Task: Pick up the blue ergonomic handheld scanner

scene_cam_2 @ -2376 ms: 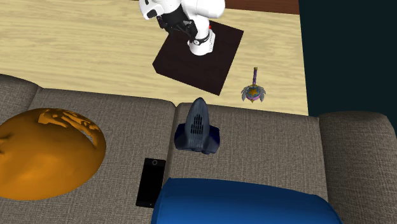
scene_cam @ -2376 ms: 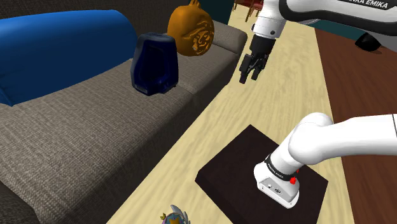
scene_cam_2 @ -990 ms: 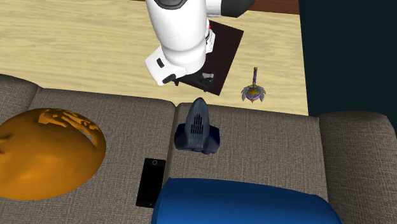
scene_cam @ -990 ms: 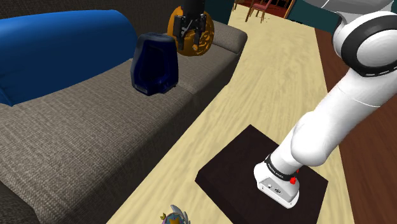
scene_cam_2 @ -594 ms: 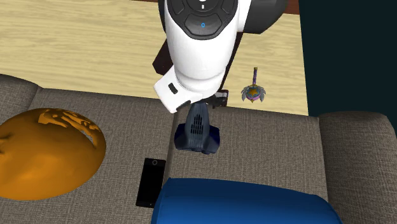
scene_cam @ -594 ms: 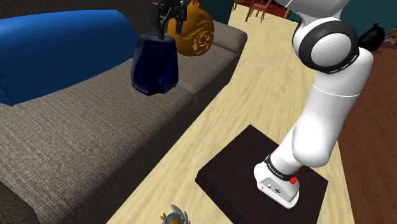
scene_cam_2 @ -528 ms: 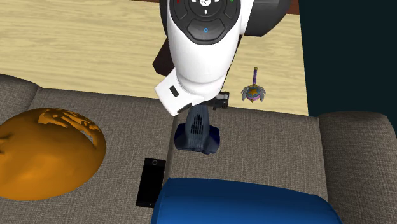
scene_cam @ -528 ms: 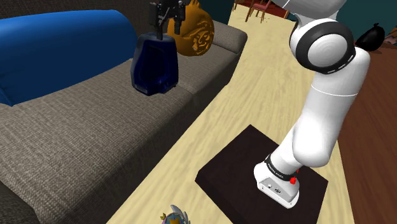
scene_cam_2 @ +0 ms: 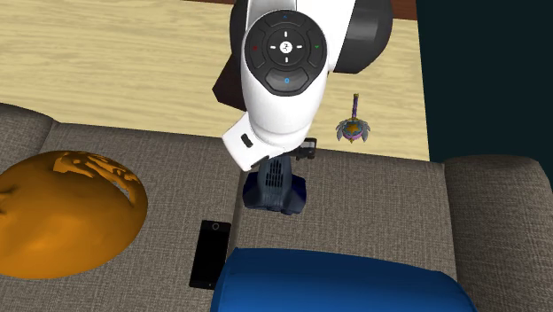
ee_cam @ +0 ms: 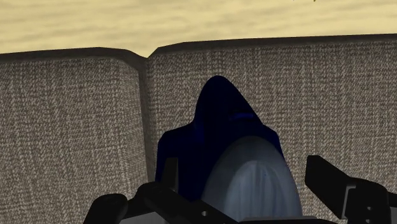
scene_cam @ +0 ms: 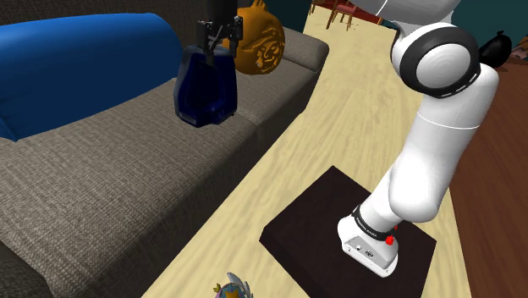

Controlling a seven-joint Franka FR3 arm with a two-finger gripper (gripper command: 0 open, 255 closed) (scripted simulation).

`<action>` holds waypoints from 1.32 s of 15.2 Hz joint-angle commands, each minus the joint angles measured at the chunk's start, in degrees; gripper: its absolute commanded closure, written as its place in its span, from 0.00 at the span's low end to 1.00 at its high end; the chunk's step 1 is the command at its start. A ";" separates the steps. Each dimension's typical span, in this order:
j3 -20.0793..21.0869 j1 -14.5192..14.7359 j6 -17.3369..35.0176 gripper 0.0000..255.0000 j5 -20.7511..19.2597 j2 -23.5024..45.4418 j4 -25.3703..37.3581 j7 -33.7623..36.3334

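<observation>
Over the seat cushion, the pincer (scene_cam: 215,45) has dropped within the last half-second. It stands open, fingers astride the top of the dark blue scanner (scene_cam: 203,89), which sits upright just beneath it on the grey sofa (scene_cam: 127,178). Closing looks due next.

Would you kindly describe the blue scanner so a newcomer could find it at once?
On the long grey sofa, look at the seat near the big blue cushion. The scanner stands by the seam between two seat cushions: dark blue and humped, unlike the round orange ornament and the flat black slab nearby.
</observation>
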 commanded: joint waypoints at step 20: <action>0.13 1.81 -10.99 1.00 -1.59 6.10 17.03 0.23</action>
